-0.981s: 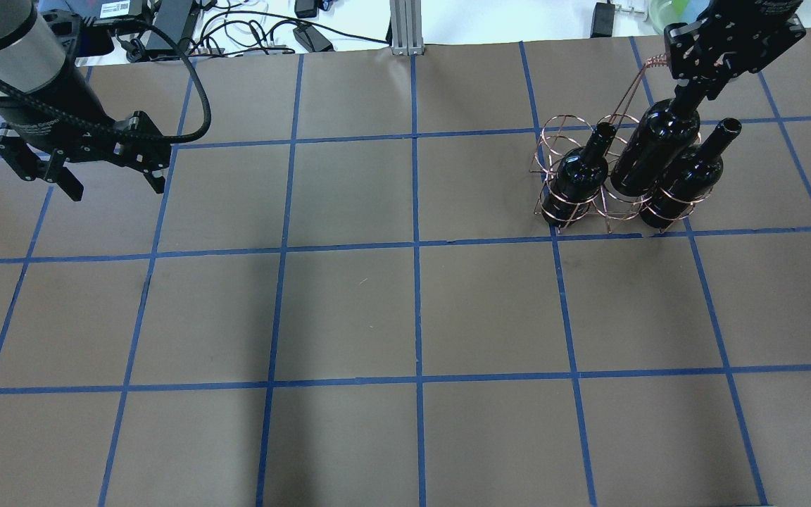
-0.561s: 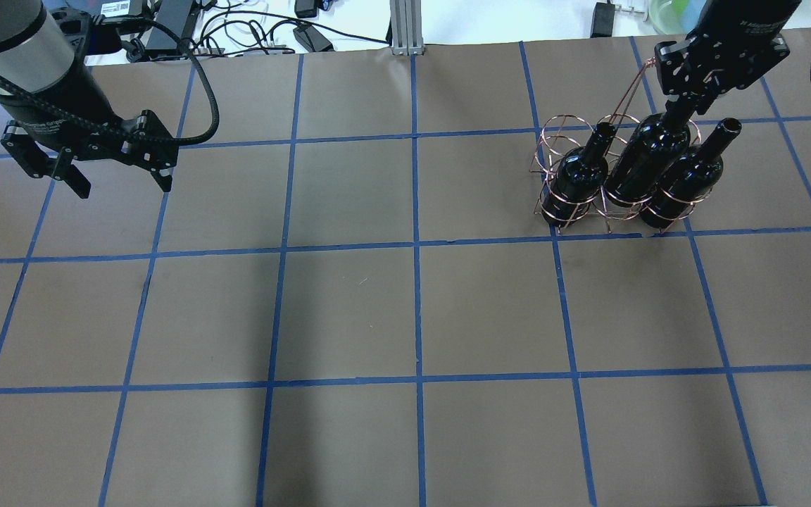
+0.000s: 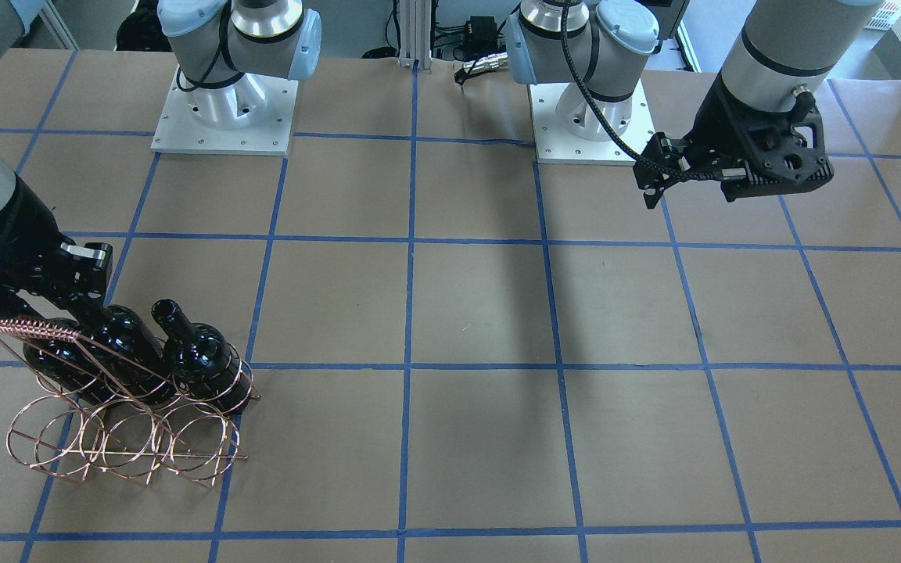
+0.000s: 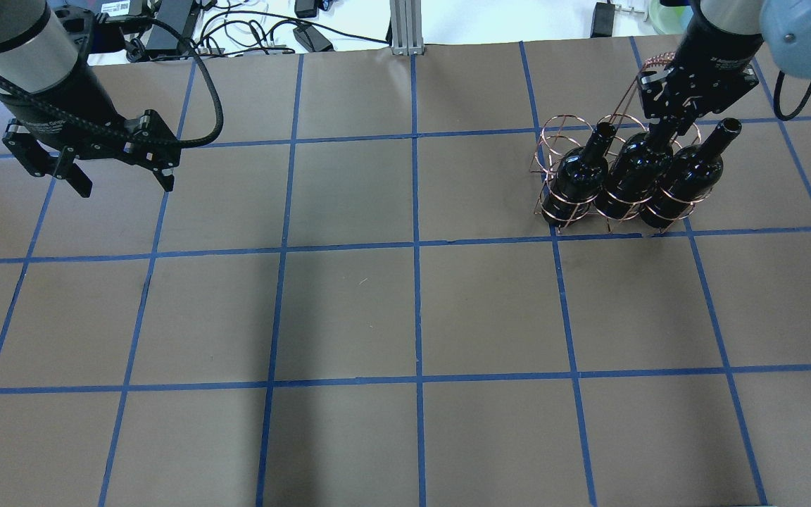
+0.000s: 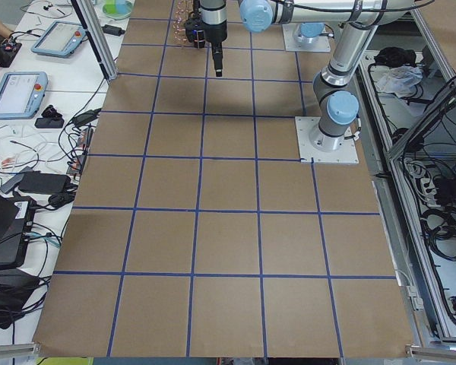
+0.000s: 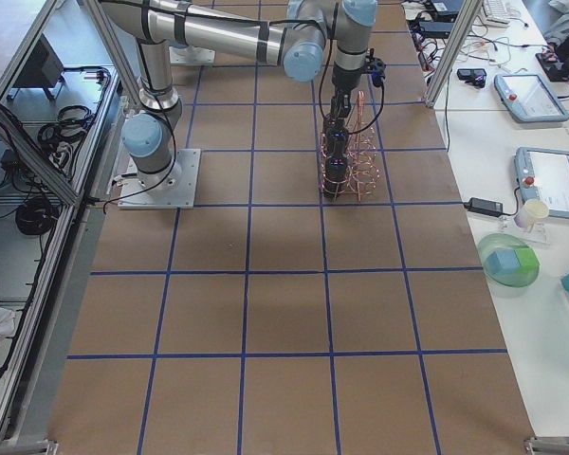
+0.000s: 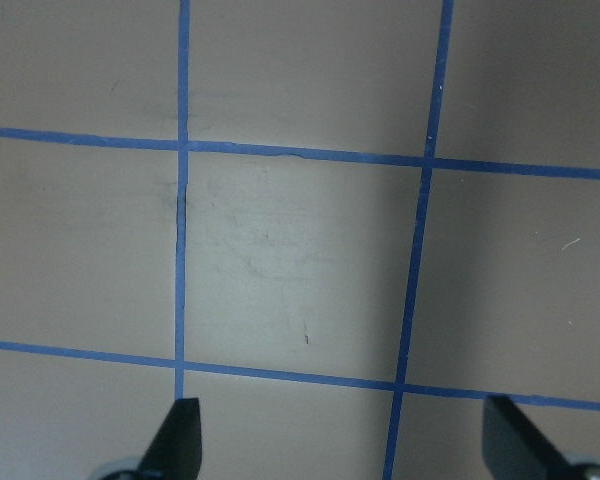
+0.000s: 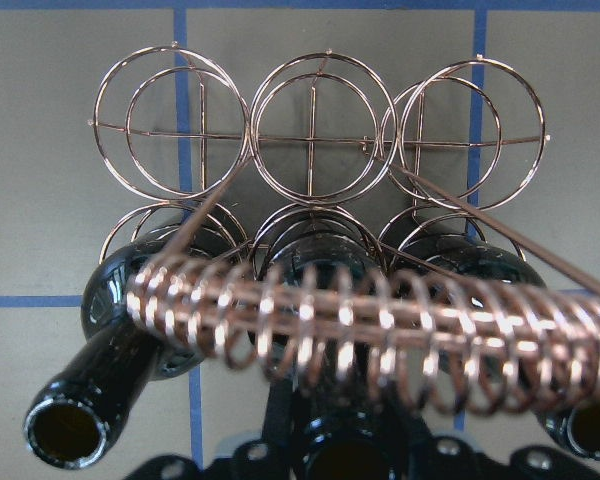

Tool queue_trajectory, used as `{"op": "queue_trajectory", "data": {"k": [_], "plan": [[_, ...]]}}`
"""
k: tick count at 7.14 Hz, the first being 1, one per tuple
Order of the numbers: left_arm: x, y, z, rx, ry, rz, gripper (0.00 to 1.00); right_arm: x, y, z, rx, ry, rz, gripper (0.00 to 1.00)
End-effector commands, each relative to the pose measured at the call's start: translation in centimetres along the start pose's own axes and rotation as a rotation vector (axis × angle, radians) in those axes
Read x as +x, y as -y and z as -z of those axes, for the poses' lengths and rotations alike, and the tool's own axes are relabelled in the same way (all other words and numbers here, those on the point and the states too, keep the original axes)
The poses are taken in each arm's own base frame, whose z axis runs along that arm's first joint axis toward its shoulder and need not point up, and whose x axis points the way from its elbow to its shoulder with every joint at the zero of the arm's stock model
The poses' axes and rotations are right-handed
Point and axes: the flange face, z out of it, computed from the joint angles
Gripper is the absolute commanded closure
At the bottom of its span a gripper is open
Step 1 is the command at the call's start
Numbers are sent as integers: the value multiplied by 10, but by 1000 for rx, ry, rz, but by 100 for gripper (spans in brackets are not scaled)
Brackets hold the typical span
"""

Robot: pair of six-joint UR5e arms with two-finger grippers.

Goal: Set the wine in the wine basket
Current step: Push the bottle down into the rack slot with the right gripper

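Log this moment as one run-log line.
right gripper: shut on wine at neck | wine: in middle ring of wine basket | other bottles: in outer rings | left gripper: open, above table, empty

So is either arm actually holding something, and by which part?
The right gripper grips the middle wine bottle by its neck. The left gripper is open and holds nothing.

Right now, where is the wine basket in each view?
Front-facing: wine basket, lower left.
Overhead: upper right.
Exterior left: top edge, tiny.
Exterior right: upper middle.
Left wrist: not in it.
Right wrist: fills the frame.
Shared landmark: right gripper at neck of middle bottle.
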Motion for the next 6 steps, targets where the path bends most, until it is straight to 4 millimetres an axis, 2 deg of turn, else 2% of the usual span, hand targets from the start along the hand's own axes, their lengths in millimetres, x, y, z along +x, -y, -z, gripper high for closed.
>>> {"op": "queue_trajectory", "data": {"k": [1,2,3,4,5,6], "plan": [[0,0,0,0,-1,1,0,0,2,-10,-14,2,3,71],[2,0,1,5,-7,0,0,0,1,-11,-15,3,3,59],[4,0,3,16,-11,-1,0,0,1,-9,-11,0,29,1],[17,3,6,56,-15,-36,0,1,0,-7,-10,-9,67,0],[40,-6,11,70,-12,-73,0,1,-5,13,26,-17,65,0],[56,-11,12,76,-7,-83,0,-1,-23,47,81,-29,61,0]]}}
